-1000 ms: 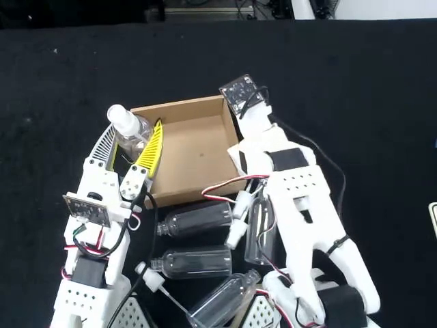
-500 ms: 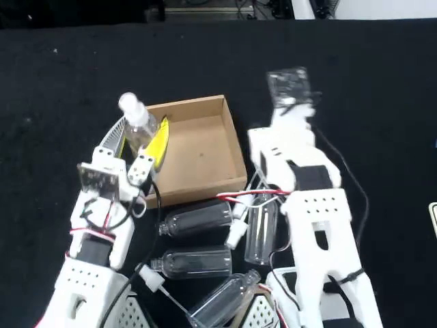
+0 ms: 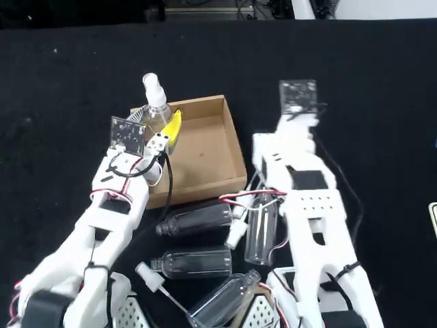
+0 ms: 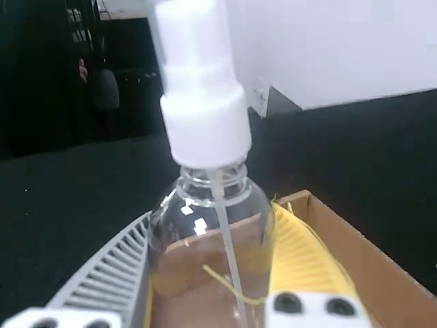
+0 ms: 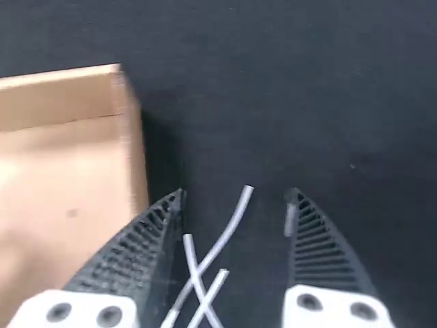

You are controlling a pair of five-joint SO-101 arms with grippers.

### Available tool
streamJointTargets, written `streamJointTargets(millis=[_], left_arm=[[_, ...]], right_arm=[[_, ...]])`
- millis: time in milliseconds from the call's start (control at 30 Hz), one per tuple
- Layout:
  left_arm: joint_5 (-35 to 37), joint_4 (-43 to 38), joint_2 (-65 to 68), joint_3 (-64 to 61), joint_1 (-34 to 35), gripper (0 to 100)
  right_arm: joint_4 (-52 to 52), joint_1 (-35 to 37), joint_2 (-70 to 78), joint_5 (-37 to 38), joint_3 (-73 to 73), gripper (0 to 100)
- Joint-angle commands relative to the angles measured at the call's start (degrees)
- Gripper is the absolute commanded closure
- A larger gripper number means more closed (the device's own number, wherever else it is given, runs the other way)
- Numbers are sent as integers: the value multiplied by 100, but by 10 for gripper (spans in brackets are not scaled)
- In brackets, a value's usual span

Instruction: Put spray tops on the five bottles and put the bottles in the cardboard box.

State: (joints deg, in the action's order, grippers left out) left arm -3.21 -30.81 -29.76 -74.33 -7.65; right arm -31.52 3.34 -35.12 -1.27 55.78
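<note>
Left pincer is pinching the capped bottle by its body, long axis upright, spray top on top, right over the far left corner of the cardboard box. The box's open floor lies just rightward, so a short carry inward looks enough. Right pincer hangs spread and empty beside the box's right wall. 4 other bottles lie sideways by the desk's near edge.
</note>
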Motion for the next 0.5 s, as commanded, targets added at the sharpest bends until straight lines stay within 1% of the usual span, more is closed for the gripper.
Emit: streamJointTargets(millis=[0, 133, 267, 467], left_arm=[[0, -826, 501, 268, 4, 966], [35, -1108, 835, 286, -4, 966], [35, -1231, 914, 295, -40, 966], [9, -1240, 914, 312, 13, 969]], right_arm=[[-176, 633, 31, -35, -453, 814], [202, 677, 365, -9, -338, 806], [527, 695, 1165, 0, -470, 805], [193, 712, 1903, 0, -971, 807]])
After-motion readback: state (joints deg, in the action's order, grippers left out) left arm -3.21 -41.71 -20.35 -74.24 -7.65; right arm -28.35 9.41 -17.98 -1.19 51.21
